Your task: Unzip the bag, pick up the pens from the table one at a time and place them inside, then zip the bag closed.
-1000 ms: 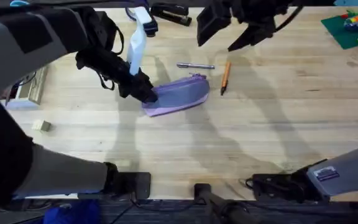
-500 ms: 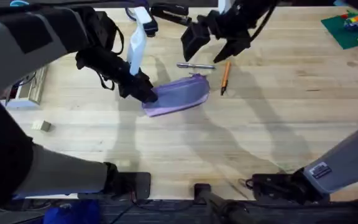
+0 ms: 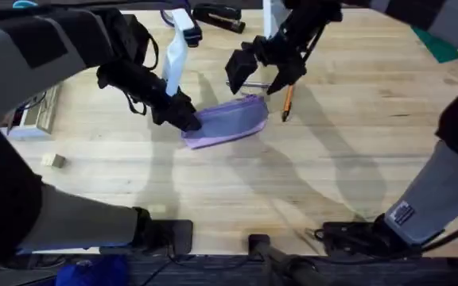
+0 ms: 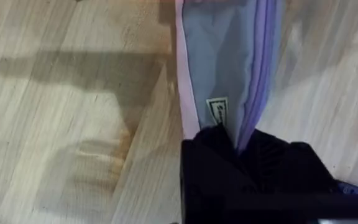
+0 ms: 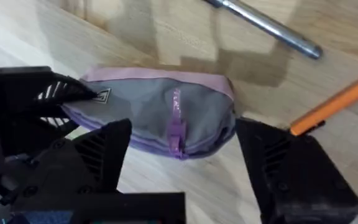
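From above, the purple bag lies on the wooden table. The bag is my landmark. The left gripper is at the bag's left end and pinches that end between its closed fingers. The right gripper hangs just past the bag's far right end, and its two fingers are spread wide with nothing between them. The silver pen lies just behind the bag, partly under the right gripper. The orange pen lies just to the right of the bag. A black stapler sits far behind the bag at the table's back edge. A small pale block sits well off to the bag's left.

In the left wrist view, the bag is grey with a purple edge. The left gripper is shut on the bag's end, close to a small white label.

In the right wrist view, the right gripper is wide open and holds nothing, with the bag showing between its fingers. The purple zipper pull hangs on the side of the bag. The left gripper grips one end of the bag. The silver pen lies beyond the bag, and the orange pen is close to one black finger.
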Available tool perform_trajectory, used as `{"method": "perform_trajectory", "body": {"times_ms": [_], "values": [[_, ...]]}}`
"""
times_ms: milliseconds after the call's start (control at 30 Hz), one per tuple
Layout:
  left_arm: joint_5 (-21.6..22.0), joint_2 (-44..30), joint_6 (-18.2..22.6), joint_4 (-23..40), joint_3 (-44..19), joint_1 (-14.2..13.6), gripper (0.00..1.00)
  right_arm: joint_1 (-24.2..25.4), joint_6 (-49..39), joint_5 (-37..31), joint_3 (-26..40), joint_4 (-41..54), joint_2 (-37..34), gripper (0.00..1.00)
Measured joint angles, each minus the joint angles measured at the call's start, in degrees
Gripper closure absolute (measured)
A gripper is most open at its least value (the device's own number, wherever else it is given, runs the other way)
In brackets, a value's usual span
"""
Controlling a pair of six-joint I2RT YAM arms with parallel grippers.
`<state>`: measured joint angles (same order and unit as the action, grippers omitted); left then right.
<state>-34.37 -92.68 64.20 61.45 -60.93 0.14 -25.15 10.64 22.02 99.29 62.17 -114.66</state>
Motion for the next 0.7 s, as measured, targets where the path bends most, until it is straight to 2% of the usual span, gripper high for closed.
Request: {"method": "perform_trajectory", "body": {"times_ms": [467, 567, 700], "values": [[0.0, 0.0, 0.0, 0.0, 0.0, -0.01, 0.959, -0.82, 0.01, 0.0, 0.0, -0.52, -2.35, 0.019], [0.0, 0.0, 0.0, 0.0, 0.0, -0.01, 0.959, -0.82, -0.02, 0.01, 0.0, -0.52, -2.35, 0.099], [0.0, 0.0, 0.0, 0.0, 0.0, -0.01, 0.959, -0.82, 0.01, -0.13, 0.0, -0.52, -2.37, 0.268]]}}
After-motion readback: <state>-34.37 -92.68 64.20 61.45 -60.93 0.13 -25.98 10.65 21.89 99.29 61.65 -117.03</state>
